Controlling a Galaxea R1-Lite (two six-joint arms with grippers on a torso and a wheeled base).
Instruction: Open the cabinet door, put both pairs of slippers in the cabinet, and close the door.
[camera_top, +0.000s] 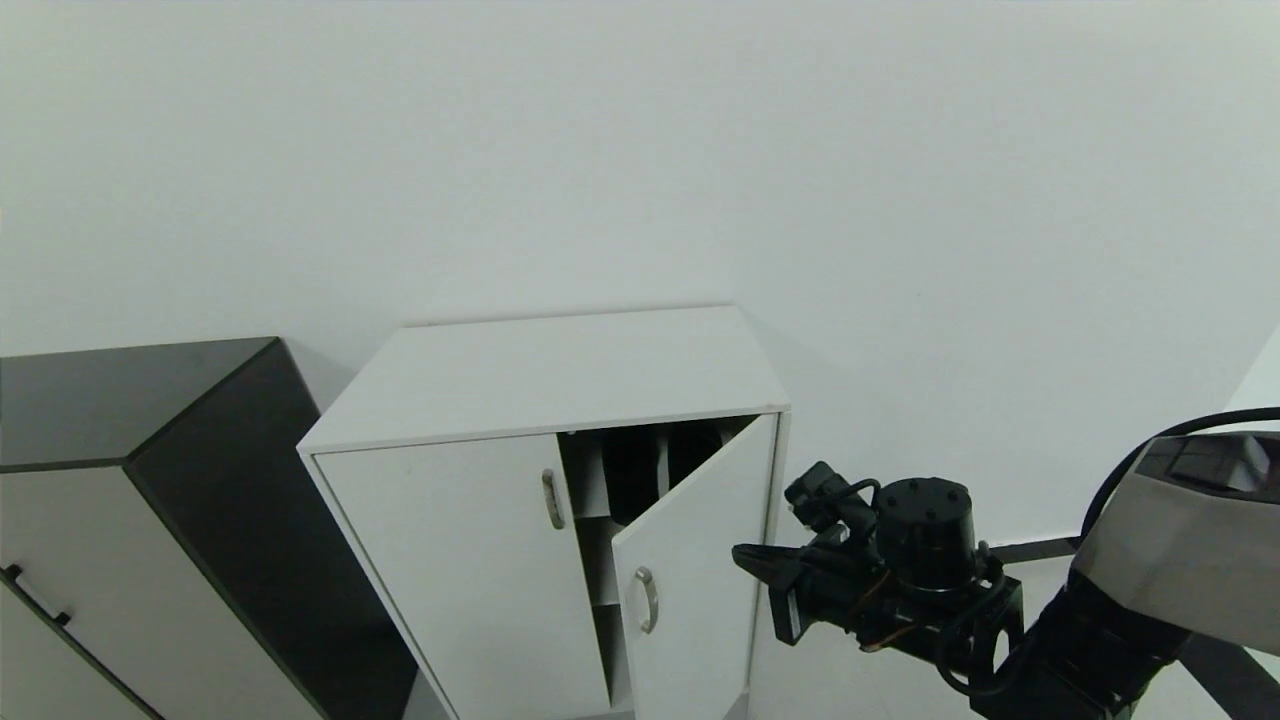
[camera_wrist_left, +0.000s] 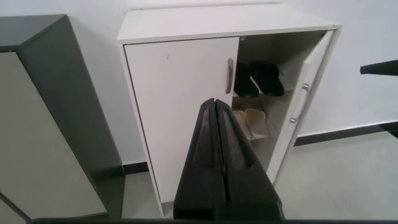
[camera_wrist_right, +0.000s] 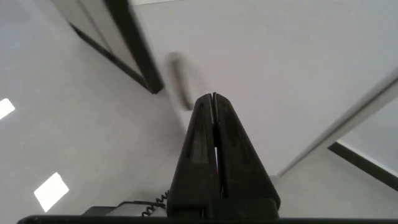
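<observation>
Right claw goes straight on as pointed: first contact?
Probably the half-open right cabinet door, on its outer face near its handle. The right claw, shut, points at that panel with nothing between. Depth is unclear, so the exact spot is uncertain.

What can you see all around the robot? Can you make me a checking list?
Surface: pale floor, smooth.
Job's things: white cabinet; left door shut, right door partly open; black slippers on the upper shelf, beige slippers on the shelf below.
Clutter: nothing seen.
Grippers: right gripper shut, close to the open door's outer face; left gripper shut, holding nothing, facing the cabinet.
Cables: black cable on the right arm.
Surroundings: white wall; dark cabinet at left.
</observation>
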